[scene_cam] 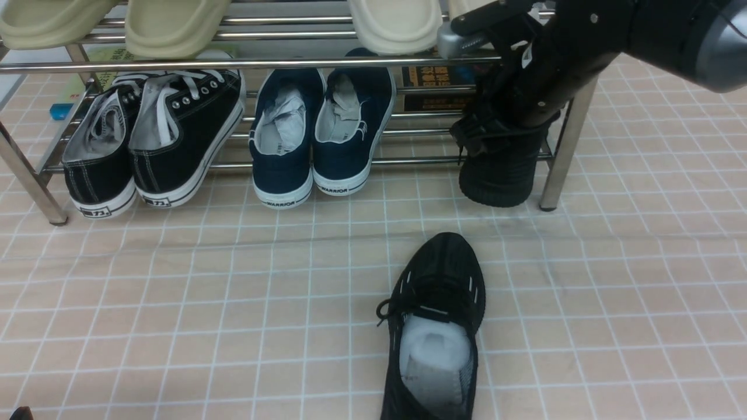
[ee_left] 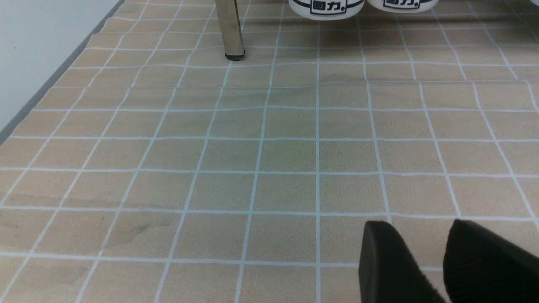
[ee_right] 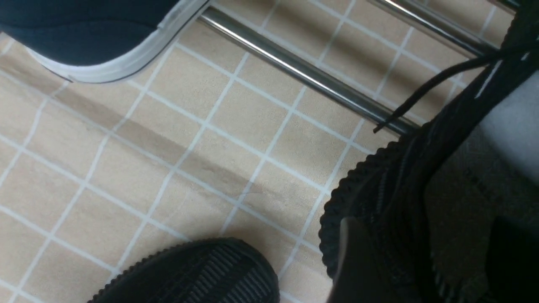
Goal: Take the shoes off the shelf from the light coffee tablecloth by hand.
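Note:
One black knit shoe (scene_cam: 435, 326) lies on the light coffee tablecloth (scene_cam: 175, 303) in front of the shelf (scene_cam: 233, 63), toe toward it; its toe (ee_right: 198, 273) also shows in the right wrist view. The other shoe (scene_cam: 499, 175) rests on the shelf's lower bars at the right end, heel out. My right gripper (scene_cam: 496, 131) reaches down onto that shoe (ee_right: 404, 176). In the right wrist view the right gripper (ee_right: 425, 240) stands open with its jaws wide apart, astride the shoe's side wall, one finger outside and one in the opening. My left gripper (ee_left: 419, 229) hovers open over bare cloth.
Black canvas sneakers (scene_cam: 152, 140) and navy WARRIOR shoes (scene_cam: 315, 134) fill the lower tier to the left. Cream slippers (scene_cam: 175, 23) lie on the top tier. The shelf's right leg (scene_cam: 563, 151) stands beside the gripped-at shoe. A lower bar (ee_right: 303, 71) runs close behind it.

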`<state>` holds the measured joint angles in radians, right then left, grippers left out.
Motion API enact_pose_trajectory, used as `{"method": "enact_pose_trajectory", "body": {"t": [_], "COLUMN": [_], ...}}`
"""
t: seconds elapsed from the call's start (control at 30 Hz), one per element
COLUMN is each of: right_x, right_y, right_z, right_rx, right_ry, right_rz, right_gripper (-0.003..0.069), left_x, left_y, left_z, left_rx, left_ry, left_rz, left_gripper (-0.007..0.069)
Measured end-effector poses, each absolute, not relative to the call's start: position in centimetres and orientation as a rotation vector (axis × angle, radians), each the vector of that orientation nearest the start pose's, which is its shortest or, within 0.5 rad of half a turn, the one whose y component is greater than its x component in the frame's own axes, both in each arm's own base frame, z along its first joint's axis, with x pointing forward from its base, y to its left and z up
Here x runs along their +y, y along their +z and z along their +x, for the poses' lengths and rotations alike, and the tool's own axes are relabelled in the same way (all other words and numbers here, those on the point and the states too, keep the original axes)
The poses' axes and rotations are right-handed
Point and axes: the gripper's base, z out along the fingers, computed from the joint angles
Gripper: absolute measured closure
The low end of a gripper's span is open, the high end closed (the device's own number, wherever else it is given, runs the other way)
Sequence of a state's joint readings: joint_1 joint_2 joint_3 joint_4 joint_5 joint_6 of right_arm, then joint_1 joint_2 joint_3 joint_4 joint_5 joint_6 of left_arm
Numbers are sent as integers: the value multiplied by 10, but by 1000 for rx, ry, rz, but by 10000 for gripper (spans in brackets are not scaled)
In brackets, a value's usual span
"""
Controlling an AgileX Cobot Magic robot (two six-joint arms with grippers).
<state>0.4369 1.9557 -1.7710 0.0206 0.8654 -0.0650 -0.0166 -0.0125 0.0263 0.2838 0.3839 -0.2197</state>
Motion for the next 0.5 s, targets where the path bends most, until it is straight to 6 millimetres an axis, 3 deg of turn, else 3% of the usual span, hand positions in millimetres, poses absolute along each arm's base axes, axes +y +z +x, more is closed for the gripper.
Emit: {"method": "enact_pose_trajectory", "body": {"t": [0.33, 0.43, 0.5], "right_x": [193, 193, 193], "right_y": [268, 266, 266], "right_z": [411, 412, 412], "right_rx": [2515, 2519, 2520], "right_ry": [156, 149, 148], "right_rz": [-635, -639, -640], "right_gripper": [277, 430, 492], "left_x": [9, 9, 9], "left_y": [172, 172, 172], "left_z": [52, 52, 52], "left_rx": [1867, 1867, 1867], "left_ry": [117, 117, 117], "left_rz": [-16, -16, -16], "left_gripper": [384, 384, 384]}}
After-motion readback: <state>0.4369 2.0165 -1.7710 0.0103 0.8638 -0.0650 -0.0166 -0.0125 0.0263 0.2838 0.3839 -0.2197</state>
